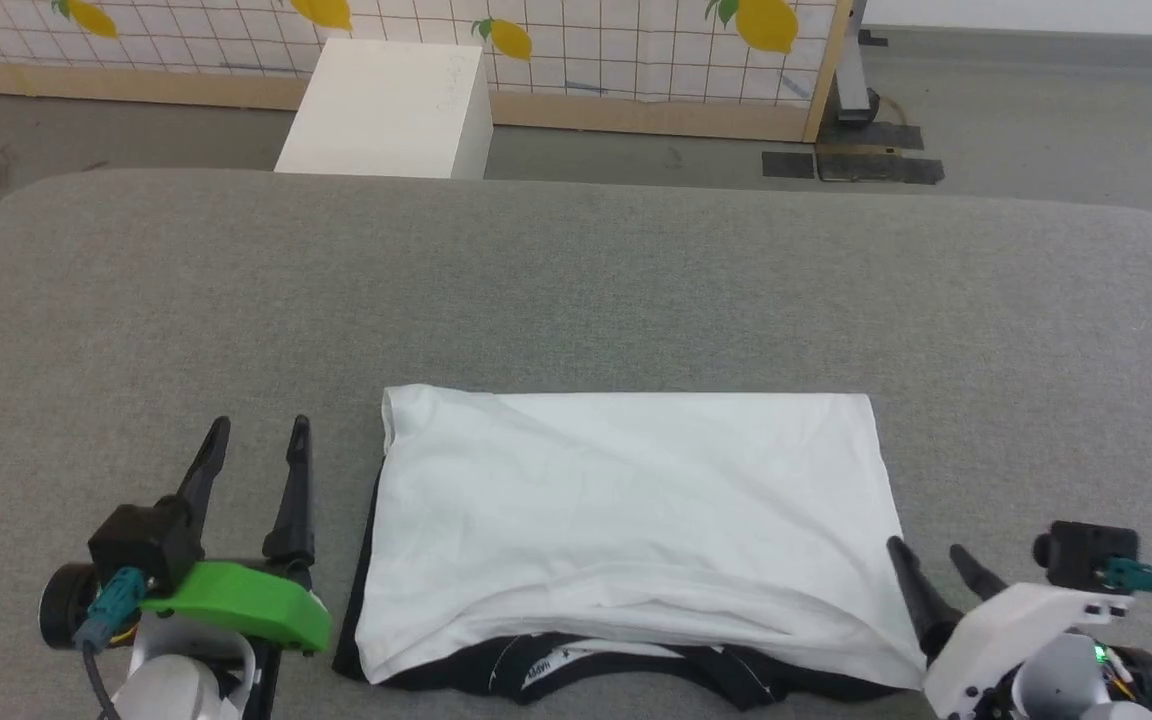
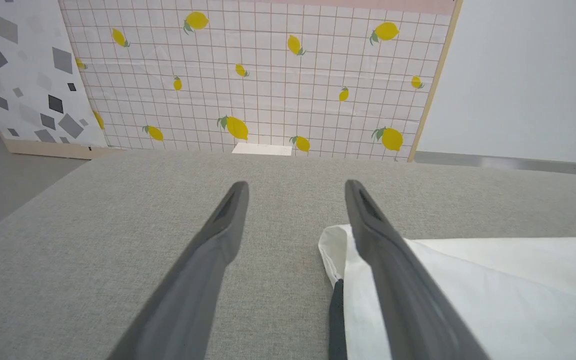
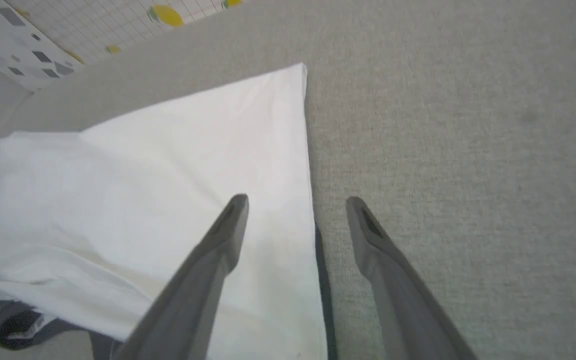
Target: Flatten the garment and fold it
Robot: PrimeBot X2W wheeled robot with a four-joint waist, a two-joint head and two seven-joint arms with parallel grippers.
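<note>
The garment (image 1: 636, 520) lies folded into a white rectangle on the grey surface, its black collar and sleeve edges peeking out along the near side. My left gripper (image 1: 261, 432) stands open just left of the garment's left edge, holding nothing. In the left wrist view the garment (image 2: 493, 290) lies behind the left gripper's (image 2: 295, 187) right finger. My right gripper (image 1: 928, 552) is open at the garment's near right corner, empty. In the right wrist view the right gripper (image 3: 295, 202) straddles the right edge of the garment (image 3: 168, 175).
The grey padded surface (image 1: 576, 290) stretches wide beyond the garment. A white box (image 1: 386, 110) stands on the floor past its far edge, in front of a lemon-print panel (image 1: 576, 40). A metal stand's base (image 1: 851, 100) sits at the back right.
</note>
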